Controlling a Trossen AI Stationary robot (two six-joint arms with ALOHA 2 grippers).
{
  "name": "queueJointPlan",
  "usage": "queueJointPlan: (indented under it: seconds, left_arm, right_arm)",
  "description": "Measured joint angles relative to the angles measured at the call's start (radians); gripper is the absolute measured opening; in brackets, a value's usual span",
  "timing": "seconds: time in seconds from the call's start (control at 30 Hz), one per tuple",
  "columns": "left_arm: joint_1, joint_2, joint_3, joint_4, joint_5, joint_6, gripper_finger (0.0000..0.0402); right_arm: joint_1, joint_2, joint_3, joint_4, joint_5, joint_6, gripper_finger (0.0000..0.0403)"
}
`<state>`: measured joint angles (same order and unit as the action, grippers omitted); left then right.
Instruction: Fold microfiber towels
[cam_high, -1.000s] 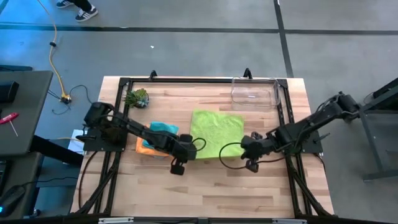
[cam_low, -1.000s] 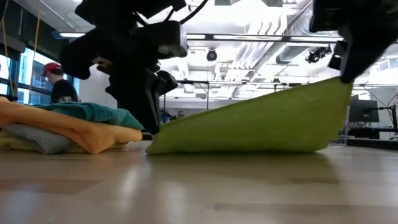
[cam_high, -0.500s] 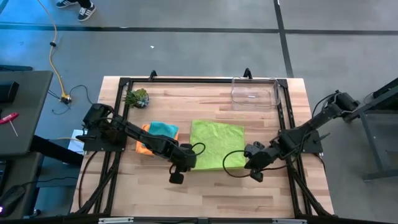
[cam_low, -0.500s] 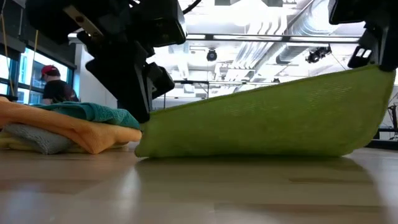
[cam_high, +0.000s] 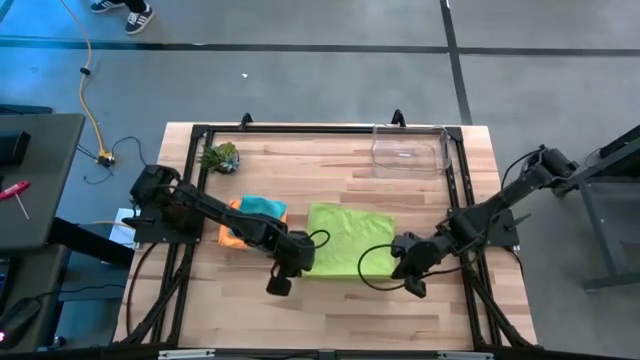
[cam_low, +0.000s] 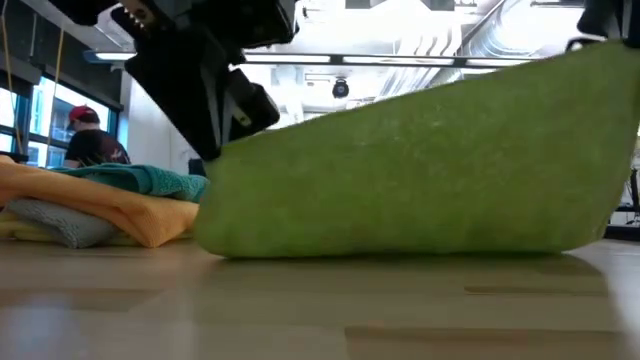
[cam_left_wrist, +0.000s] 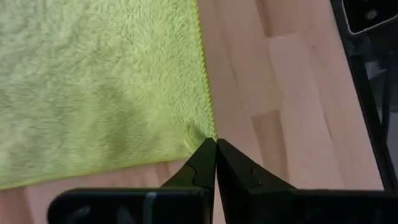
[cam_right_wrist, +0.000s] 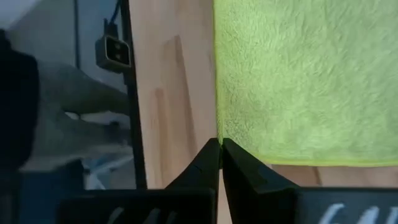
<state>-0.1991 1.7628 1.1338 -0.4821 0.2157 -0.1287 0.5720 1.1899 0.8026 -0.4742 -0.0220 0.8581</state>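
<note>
- While both claws pinch its near corners, the lime green towel (cam_high: 348, 238) hangs soft and light.
- Left claw (cam_left_wrist: 215, 144) and right claw (cam_right_wrist: 219, 144) are closed on it; you should hold it only at the corners.

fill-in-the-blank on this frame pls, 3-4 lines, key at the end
1. Both grippers are shut on corners of the ____ towel.
2. The left gripper and the right gripper each pinch one ____ of that towel.
3. The pile of other towels lies on the side of the ____ arm.
4. The clear plastic bin sits at the far edge of the table and holds ____ towels.

Missing words: lime green; corner; left; no
</note>
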Motion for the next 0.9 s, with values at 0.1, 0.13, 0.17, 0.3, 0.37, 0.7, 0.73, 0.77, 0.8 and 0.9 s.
queueJointPlan:
  seconds: [0.1, 0.13, 0.17, 0.3, 0.37, 0.7, 0.73, 0.77, 0.8, 0.9]
  left_arm:
    - [0.018, -0.036, 0.020, -0.071, -0.012, 0.038, 0.0000]
    - [0.029, -0.049, 0.030, -0.081, -0.012, 0.047, 0.0000]
    - [0.038, -0.067, 0.032, -0.092, -0.016, 0.059, 0.0000]
    - [0.094, -0.151, 0.039, -0.117, -0.018, 0.075, 0.0000]
    - [0.130, -0.193, 0.039, -0.124, -0.019, 0.095, 0.0000]
    - [0.313, -0.207, 0.040, -0.093, -0.109, 0.202, 0.0000]
    - [0.330, -0.194, 0.039, -0.085, -0.119, 0.210, 0.0000]
    - [0.344, -0.184, 0.037, -0.090, -0.131, 0.215, 0.0000]
    - [0.355, -0.167, 0.038, -0.081, -0.138, 0.219, 0.0000]
    - [0.388, -0.121, 0.038, -0.060, -0.135, 0.214, 0.0000]
  right_arm:
    - [-0.001, 0.000, 0.068, -0.102, 0.038, -0.035, 0.0000]
    - [-0.001, -0.003, 0.091, -0.145, 0.049, -0.047, 0.0000]
    - [0.000, -0.006, 0.113, -0.191, 0.068, -0.053, 0.0000]
    - [-0.005, -0.026, 0.192, -0.347, 0.139, -0.052, 0.0000]
    - [-0.012, -0.038, 0.215, -0.397, 0.176, -0.053, 0.0000]
    - [-0.133, -0.112, 0.126, -0.504, 0.266, 0.024, 0.0000]
    - [-0.147, -0.113, 0.112, -0.508, 0.266, 0.024, 0.0000]
    - [-0.162, -0.110, 0.101, -0.488, 0.265, 0.025, 0.0000]
    - [-0.174, -0.110, 0.089, -0.477, 0.255, 0.030, 0.0000]
    - [-0.201, -0.105, 0.060, -0.474, 0.256, 0.035, 0.0000]
